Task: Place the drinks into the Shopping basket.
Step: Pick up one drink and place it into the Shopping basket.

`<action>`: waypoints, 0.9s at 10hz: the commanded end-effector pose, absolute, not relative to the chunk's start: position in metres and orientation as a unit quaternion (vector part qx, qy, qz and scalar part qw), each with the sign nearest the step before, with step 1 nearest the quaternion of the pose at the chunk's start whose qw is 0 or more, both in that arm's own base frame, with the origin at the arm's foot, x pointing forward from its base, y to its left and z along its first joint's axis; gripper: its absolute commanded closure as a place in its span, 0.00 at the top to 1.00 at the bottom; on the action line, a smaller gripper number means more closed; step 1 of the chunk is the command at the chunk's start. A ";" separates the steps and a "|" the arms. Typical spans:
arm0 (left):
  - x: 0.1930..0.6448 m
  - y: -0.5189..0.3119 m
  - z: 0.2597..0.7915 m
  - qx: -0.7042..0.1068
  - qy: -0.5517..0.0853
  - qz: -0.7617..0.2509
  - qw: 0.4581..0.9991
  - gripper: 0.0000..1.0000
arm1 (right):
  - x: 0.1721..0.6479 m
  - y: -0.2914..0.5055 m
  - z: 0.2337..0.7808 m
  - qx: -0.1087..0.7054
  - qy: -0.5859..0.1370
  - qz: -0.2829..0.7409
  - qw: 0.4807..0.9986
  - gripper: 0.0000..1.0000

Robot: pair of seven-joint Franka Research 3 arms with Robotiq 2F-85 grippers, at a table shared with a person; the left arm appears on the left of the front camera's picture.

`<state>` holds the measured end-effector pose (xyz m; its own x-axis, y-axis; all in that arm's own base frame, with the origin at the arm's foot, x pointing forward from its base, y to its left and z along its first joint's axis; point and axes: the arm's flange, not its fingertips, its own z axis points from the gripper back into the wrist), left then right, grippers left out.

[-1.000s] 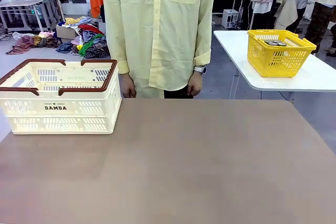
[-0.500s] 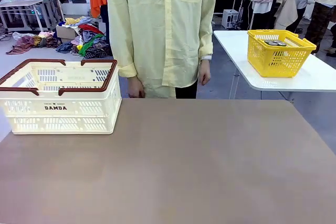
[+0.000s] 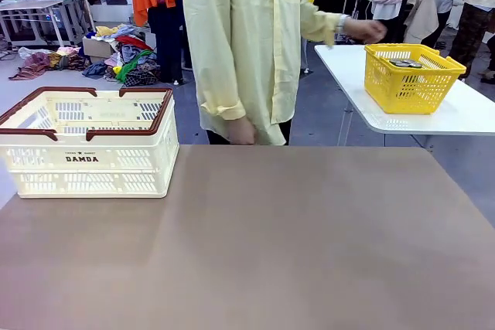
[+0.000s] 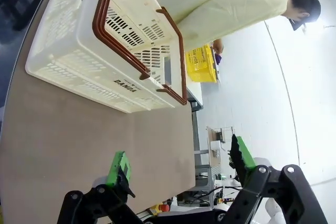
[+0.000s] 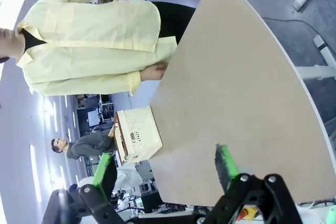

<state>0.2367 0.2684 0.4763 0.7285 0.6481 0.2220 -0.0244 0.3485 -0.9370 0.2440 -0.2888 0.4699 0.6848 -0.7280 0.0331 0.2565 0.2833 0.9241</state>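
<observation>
Shopping basket (image 3: 93, 175) sits far left. The person's hand (image 3: 370, 31) is reaching at the yellow mesh basket (image 3: 410, 89), where the drinks (image 3: 405, 63) seem to be. Left gripper (image 4: 178, 156) and right gripper (image 5: 165, 165) are both spread, empty. My worry is a sloppy handover: slim cans tip or slip easily.

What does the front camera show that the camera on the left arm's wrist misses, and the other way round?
Front view: what look like silver tops of drink cans lying inside the yellow mesh plastic basket, and a heap of coloured clothes on the floor. Left wrist view: the left gripper, black with green pads, jaws open and holding nothing, above the brown table top. Both: that table, the large cream-white slotted plastic basket with a dark brown rim, the yellow basket, and the person in a pale yellow shirt.
</observation>
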 end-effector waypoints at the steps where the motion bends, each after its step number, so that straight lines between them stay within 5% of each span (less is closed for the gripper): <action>1: 0.238 0.271 0.476 -0.530 -0.302 0.212 0.763 1.00 | 0.244 -0.294 0.472 0.502 -0.235 -0.314 0.771 1.00; 9: 0.238 0.271 0.476 -0.530 -0.302 0.212 0.763 1.00 | 0.244 -0.294 0.472 0.502 -0.235 -0.314 0.771 1.00</action>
<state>0.2370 0.2689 0.4752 0.7303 0.6476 0.2173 -0.0299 0.3480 -0.9370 0.2444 -0.2912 0.4706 0.6842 -0.7283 0.0363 0.2592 0.2894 0.9215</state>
